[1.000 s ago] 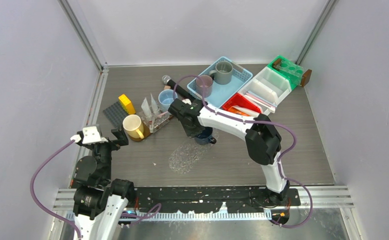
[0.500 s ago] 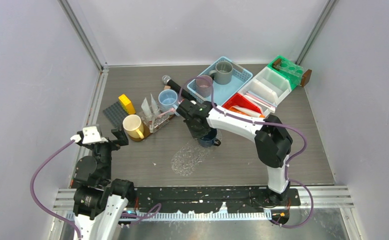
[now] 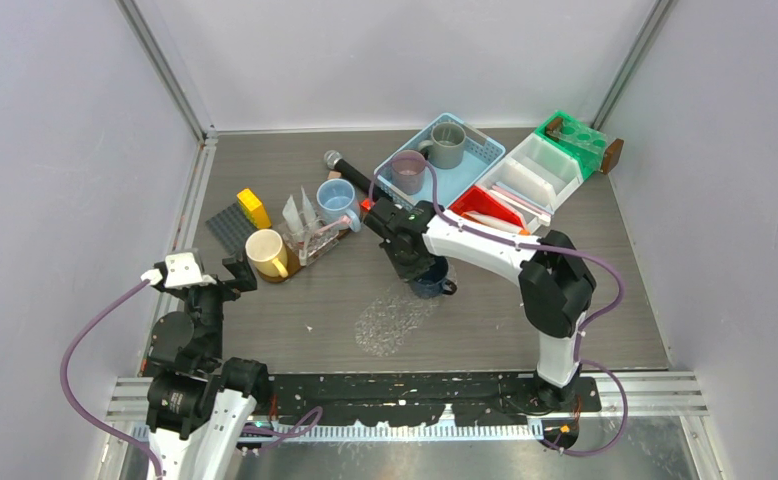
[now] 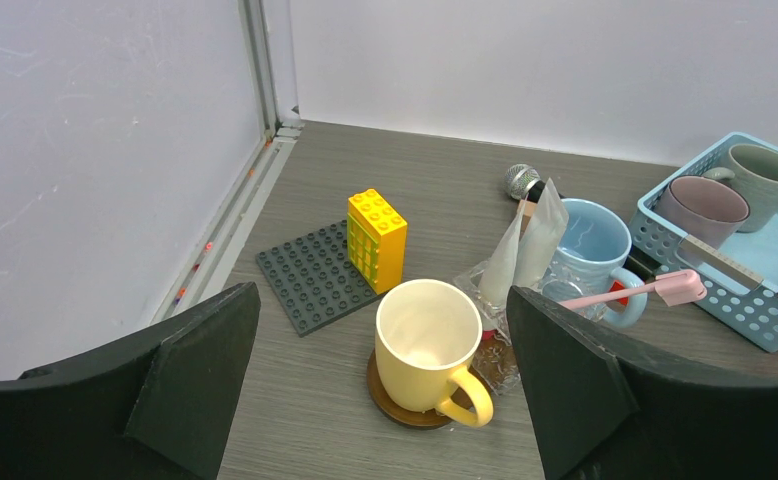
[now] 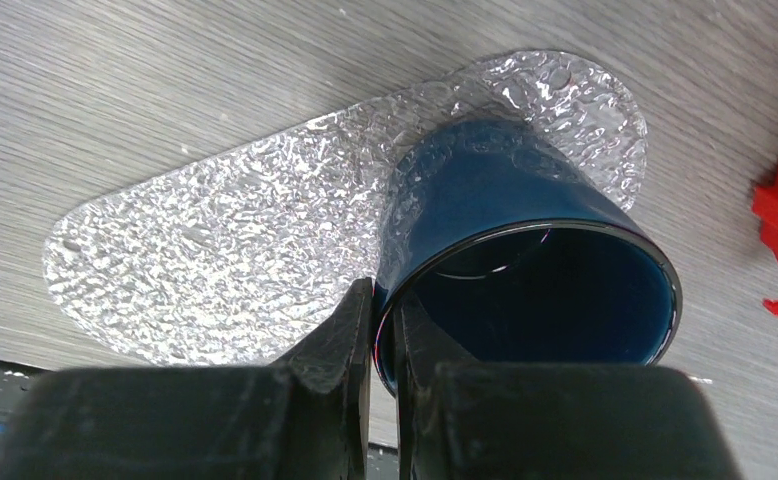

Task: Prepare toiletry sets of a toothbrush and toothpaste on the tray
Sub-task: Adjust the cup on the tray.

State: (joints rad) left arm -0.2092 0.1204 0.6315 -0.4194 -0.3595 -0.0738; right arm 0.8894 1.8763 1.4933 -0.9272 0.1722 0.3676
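Observation:
My right gripper (image 3: 420,264) is shut on the rim of a dark blue mug (image 5: 525,250), one finger inside and one outside (image 5: 383,300). The mug stands on the right end of a clear textured tray (image 5: 215,260), which also shows in the top view (image 3: 390,318). A pink toothbrush (image 4: 645,292) lies across a light blue mug (image 4: 590,245). Two white tubes (image 4: 525,250) stand in a clear holder beside it. A red bin (image 3: 485,215) holds white and orange tubes, and a white bin (image 3: 530,185) holds toothbrushes. My left gripper (image 4: 380,296) is open and empty, near a yellow mug (image 4: 430,340).
A black microphone (image 3: 350,175) lies behind the light blue mug. A blue basket (image 3: 470,165) holds a mauve and a grey mug. A grey baseplate (image 4: 315,275) with a yellow brick (image 4: 377,235) sits at the left. A green rack (image 3: 575,135) stands at the back right.
My right gripper has moved right and a little nearer with the dark blue mug, and the clear tray under it has slid the same way. The left arm has not moved.

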